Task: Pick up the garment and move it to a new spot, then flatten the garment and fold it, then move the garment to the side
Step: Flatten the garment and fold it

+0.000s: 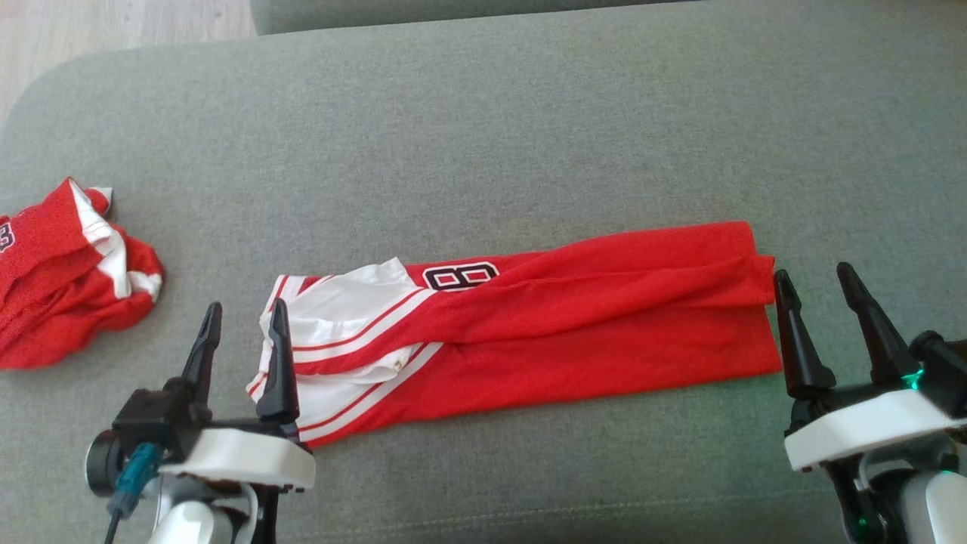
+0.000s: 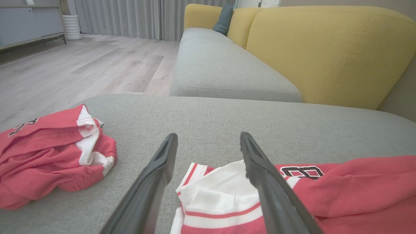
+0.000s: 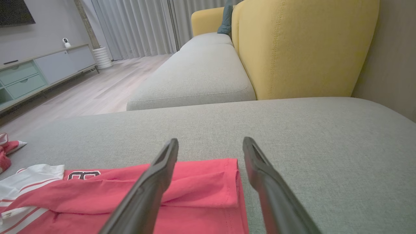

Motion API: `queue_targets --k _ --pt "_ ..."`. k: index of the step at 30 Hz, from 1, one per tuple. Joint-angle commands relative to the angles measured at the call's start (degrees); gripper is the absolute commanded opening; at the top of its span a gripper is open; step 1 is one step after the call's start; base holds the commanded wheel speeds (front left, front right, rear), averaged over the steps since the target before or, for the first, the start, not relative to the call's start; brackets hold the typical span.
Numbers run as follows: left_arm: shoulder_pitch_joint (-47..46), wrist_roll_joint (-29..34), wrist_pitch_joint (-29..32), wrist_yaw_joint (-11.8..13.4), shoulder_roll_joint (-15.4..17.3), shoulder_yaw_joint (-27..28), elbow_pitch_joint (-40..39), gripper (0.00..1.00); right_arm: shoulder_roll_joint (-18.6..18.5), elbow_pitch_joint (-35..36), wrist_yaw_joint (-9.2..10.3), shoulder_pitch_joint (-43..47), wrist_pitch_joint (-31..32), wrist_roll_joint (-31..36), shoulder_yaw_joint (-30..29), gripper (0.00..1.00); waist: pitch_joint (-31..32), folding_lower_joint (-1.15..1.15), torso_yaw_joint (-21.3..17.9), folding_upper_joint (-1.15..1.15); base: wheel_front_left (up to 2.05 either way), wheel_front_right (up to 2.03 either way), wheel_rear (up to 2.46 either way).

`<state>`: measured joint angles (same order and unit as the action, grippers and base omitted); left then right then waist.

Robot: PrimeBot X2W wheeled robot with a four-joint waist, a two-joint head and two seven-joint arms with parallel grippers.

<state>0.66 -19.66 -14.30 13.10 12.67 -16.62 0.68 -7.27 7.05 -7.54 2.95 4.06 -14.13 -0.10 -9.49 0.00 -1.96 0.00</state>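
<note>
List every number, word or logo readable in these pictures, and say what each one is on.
"8": black with white edging, on the folded red garment.
Black marking on the crumpled red garment: cut off and creased, not readable.
No other text is visible.

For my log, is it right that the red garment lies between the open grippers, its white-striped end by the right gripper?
Not quite: the garment does lie between the open grippers, but its white-striped end is by the left gripper, not the right gripper, as the head view shows.
</note>
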Motion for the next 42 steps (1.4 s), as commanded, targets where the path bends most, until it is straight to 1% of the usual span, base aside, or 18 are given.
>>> queue_targets --k 1,9,18,21,25,30,37,38,39,40,41,42 --pt "-1.8 0.5 -0.7 -0.1 0.9 2.1 -1.4 1.0 -0.4 1.8 0.05 -1.0 0.1 -0.4 1.0 1.0 -0.3 0.0 0.1 0.0 0.0 0.0 0.0" --pt "-3.4 0.9 -0.7 -0.1 0.7 1.7 -1.7 1.0 -1.2 -1.5 0.05 -3.2 0.8 -1.4 0.0 1.0 -2.3 0.0 0.4 0.0 0.0 0.0 0.0" --pt "-7.9 2.1 -0.7 -1.7 -0.2 0.9 -1.4 1.0 -4.0 -11.7 0.05 -12.5 2.2 -2.7 -2.1 1.0 -7.4 0.0 2.0 0.0 0.0 0.0 0.0" --pt "-9.1 2.6 -0.7 -2.2 -0.6 0.9 -1.3 1.0 -4.2 -15.3 0.05 -14.5 4.0 -2.9 -1.7 1.0 -8.9 0.0 2.4 0.0 0.0 0.0 0.0" --pt "-9.9 3.1 -0.7 -2.7 -1.2 1.2 -1.0 1.0 -3.3 -18.6 0.05 -15.0 7.3 -3.9 -1.0 1.0 -9.8 0.0 2.8 0.0 0.0 0.0 0.0" --pt "-10.1 3.6 -0.7 -3.3 -1.9 1.8 -0.5 1.0 -2.4 -19.3 0.05 -12.4 12.5 -4.7 -0.7 1.0 -10.0 0.0 2.9 0.0 0.0 0.0 0.0" --pt "-10.2 4.3 -0.7 -4.2 -2.8 2.9 -0.3 1.0 0.0 -15.6 0.05 -8.0 18.7 -4.4 -1.5 1.0 -10.4 0.0 2.9 0.0 0.0 0.0 0.0" --pt "-10.2 4.4 -0.7 -4.3 -2.9 3.1 -0.3 1.0 0.4 -14.9 0.05 -7.6 19.2 -4.3 -1.6 0.98 -10.4 0.0 2.8 0.0 0.0 0.0 0.0" --pt "-10.2 4.5 -0.7 -4.4 -3.1 3.2 -0.2 1.0 0.7 -14.4 0.05 -7.2 19.8 -4.3 -1.8 0.76 -10.4 0.0 2.8 0.0 0.0 0.0 0.0" --pt "-10.2 4.6 -0.7 -4.5 -3.2 3.4 -0.2 1.0 1.0 -14.0 0.05 -6.9 20.3 -4.3 -1.9 0.66 -10.4 0.0 2.7 0.0 0.0 0.0 0.0" --pt "-10.2 4.7 -0.7 -4.7 -3.3 3.5 -0.2 1.0 1.2 -13.7 0.05 -6.6 21.0 -4.2 -1.9 0.47 -10.5 0.0 2.7 0.0 0.0 0.0 0.0" --pt "-10.2 4.8 -0.7 -4.8 -3.4 3.7 -0.1 1.0 1.4 -13.4 0.05 -6.4 21.4 -4.3 -2.1 0.19 -10.5 0.0 2.8 0.0 0.0 0.0 0.0"
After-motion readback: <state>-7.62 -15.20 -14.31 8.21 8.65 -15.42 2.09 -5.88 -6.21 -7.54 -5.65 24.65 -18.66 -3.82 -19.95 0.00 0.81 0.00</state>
